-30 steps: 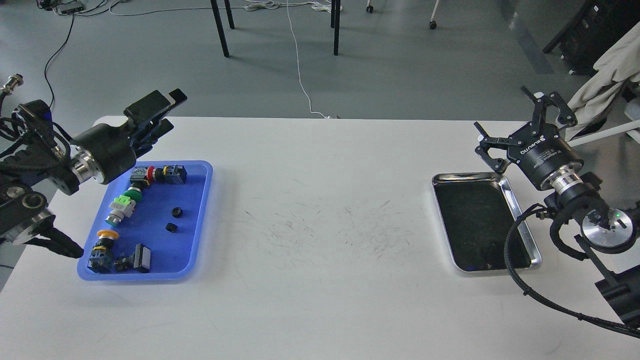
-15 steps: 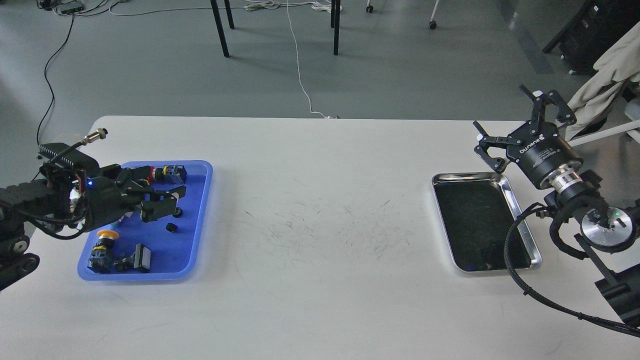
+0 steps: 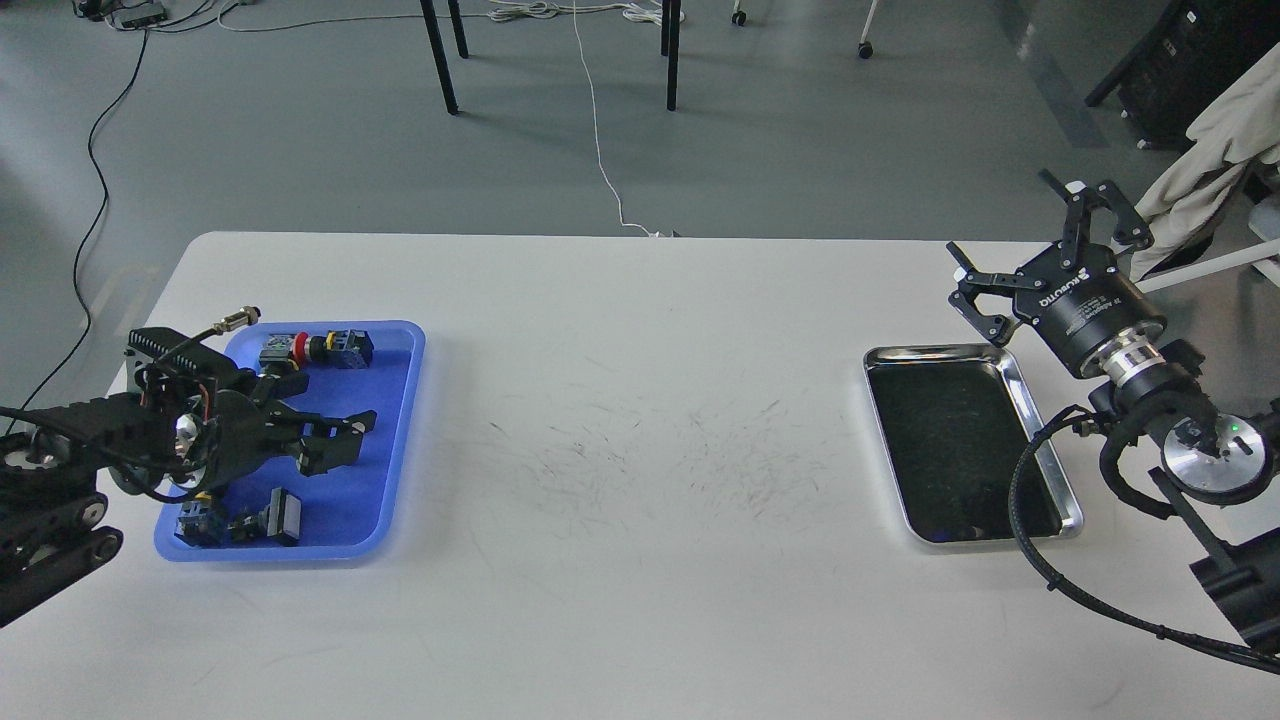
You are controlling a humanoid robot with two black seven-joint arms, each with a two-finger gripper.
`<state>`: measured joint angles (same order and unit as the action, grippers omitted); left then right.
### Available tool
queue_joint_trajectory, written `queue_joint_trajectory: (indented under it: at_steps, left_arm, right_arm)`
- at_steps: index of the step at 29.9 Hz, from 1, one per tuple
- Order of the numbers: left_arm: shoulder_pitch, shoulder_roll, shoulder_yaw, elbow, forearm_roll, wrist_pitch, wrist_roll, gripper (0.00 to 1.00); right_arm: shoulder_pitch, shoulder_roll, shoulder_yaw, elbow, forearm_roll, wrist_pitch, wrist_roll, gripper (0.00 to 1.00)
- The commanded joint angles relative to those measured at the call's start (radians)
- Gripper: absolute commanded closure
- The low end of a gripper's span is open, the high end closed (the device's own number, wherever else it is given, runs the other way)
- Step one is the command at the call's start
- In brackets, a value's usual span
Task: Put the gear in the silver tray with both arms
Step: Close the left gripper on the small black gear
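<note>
The silver tray [image 3: 940, 352] lies empty at the right of the white table. My left gripper [image 3: 342, 440] hangs low over the middle of the blue tray [image 3: 385, 490], jaws apart, with one finger [image 3: 352, 421] above the other. The two small black gears that lay there are hidden behind its fingers, and I cannot tell whether it touches them. My right gripper [image 3: 1030, 250] is open and empty, raised just past the far right corner of the silver tray.
The blue tray also holds a red-capped push-button switch [image 3: 320, 348] at its far end and a grey-and-black switch [image 3: 275, 515] at its near end. A black cable [image 3: 1040, 560] loops off the right arm beside the silver tray. Chair legs stand on the floor beyond the table.
My left arm swung down from above the tray's far corner, then moved nearer over the spot where the two black gears lay. The right arm has not moved.
</note>
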<state>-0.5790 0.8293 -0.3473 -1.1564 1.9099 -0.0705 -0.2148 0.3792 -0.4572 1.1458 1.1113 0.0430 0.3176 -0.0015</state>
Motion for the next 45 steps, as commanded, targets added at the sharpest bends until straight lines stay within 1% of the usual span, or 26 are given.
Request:
queue_joint_trajectory:
  at_steps: [1, 5, 9, 13, 20, 27, 32, 36, 39, 45]
  left_arm:
    - [0.001, -0.032, 0.001, 0.04, 0.001, 0.008, -0.001, 0.06]
    - [-0.002, -0.05, 0.027, 0.061, 0.011, 0.014, -0.001, 0.06]
    - [-0.005, -0.067, 0.037, 0.102, 0.014, 0.061, -0.001, 0.09]
    - [-0.005, -0.068, 0.037, 0.129, 0.012, 0.064, -0.001, 0.11]
    - [-0.001, -0.068, 0.039, 0.145, 0.012, 0.067, -0.005, 0.13]
    - [0.001, -0.088, 0.041, 0.184, 0.014, 0.069, -0.008, 0.25]
    - [0.002, -0.091, 0.041, 0.184, 0.015, 0.069, -0.009, 0.3]
    - [0.001, -0.099, 0.053, 0.184, 0.023, 0.069, -0.009, 0.38]
    - [-0.008, -0.099, 0.083, 0.185, 0.021, 0.069, -0.009, 0.39]
    - [-0.009, -0.101, 0.085, 0.19, 0.023, 0.069, -0.009, 0.41]
  right_arm:
    - [0.001, -0.001, 0.0, 0.002, 0.0, 0.0, 0.0, 0.01]
    - [0.001, -0.002, 0.0, 0.005, 0.0, 0.0, 0.0, 0.01]
    - [0.001, -0.002, 0.0, 0.005, 0.0, -0.002, 0.0, 0.01]
    - [0.001, -0.002, 0.0, 0.004, 0.0, -0.002, 0.0, 0.01]
    - [0.001, -0.002, 0.0, 0.002, 0.0, -0.002, 0.001, 0.01]
    - [0.001, 0.0, 0.0, -0.001, 0.0, -0.002, 0.003, 0.01]
    - [0.001, 0.0, 0.0, -0.001, 0.0, -0.002, 0.005, 0.01]
    - [0.001, 0.002, 0.0, -0.002, 0.0, -0.002, 0.005, 0.01]
    - [0.001, 0.002, 0.0, -0.002, 0.0, -0.003, 0.005, 0.01]
    - [0.003, 0.002, 0.0, -0.002, 0.0, -0.003, 0.006, 0.01]
